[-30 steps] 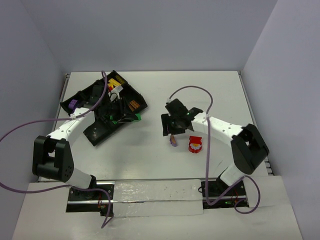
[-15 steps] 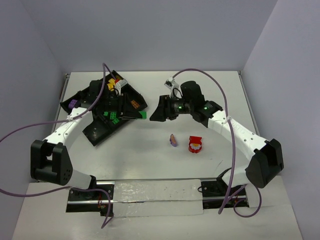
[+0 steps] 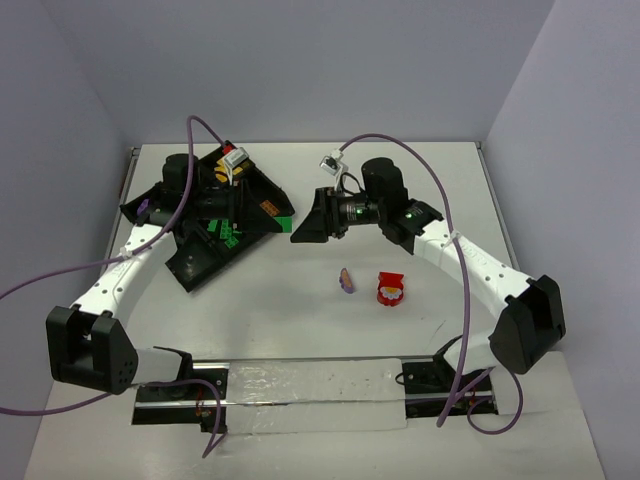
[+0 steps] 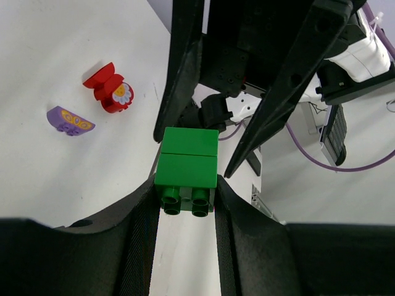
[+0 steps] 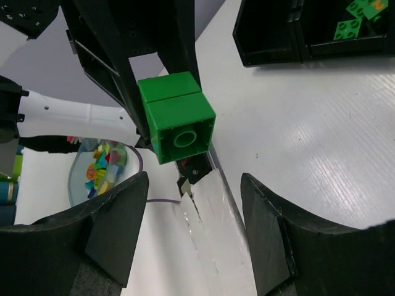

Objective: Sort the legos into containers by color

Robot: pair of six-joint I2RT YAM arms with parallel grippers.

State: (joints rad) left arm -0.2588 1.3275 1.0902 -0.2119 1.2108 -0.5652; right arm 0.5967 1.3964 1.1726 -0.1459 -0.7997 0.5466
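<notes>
Red-and-white brick and a purple brick lie nearest you on the white table. Beyond them, your left gripper clamps a green brick. Your right gripper faces it, jaws wide apart, beside the black tray.

Left gripper pinches green brick; red brick and purple brick nearer you.

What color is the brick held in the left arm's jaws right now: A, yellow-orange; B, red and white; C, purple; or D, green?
D: in the left wrist view a green brick sits clamped between the left arm's jaws.
</notes>
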